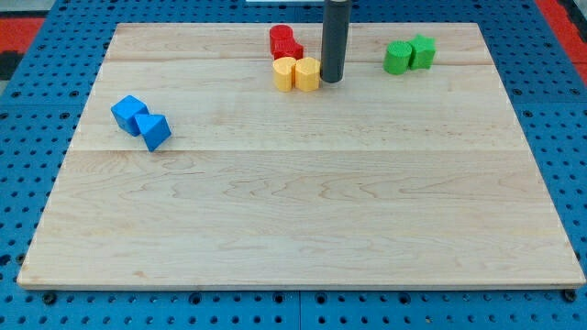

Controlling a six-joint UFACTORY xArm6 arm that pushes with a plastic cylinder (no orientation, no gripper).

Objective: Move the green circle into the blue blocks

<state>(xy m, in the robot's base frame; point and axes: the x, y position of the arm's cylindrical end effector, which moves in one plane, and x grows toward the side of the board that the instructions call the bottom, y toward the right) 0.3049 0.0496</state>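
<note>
The arm is carrying no gripper, so there is nothing to open or close and nothing being held; it is ending in a straight dark rod, and my tip (pixel 331 80) is resting on the table (pixel 303 211) near the view's top, just right of centre. My tip is sitting just beside the right-hand yellow block (pixel 307 73), close enough that I cannot tell whether it is touching it. That block is pressing against a second yellow block (pixel 285 72) on its left, and the left one is showing a heart-shaped top, the right one a hexagonal top. Just above the yellow pair, two red blocks (pixel 285 43) are huddling together, their shapes hard to make out. The green blocks are lying to the view's right of my tip, near the top edge: the left green block (pixel 398 58) is looking rounded and may be the green circle, while the right green block (pixel 423 51) is touching it; which one is the circle I cannot say for certain. The two blue blocks are sitting well apart from all this, at the view's left: one blue cube (pixel 129 113) and one blue block (pixel 155 131) touching it. The yellow and red blocks are standing between the green pair and the blue pair.
</note>
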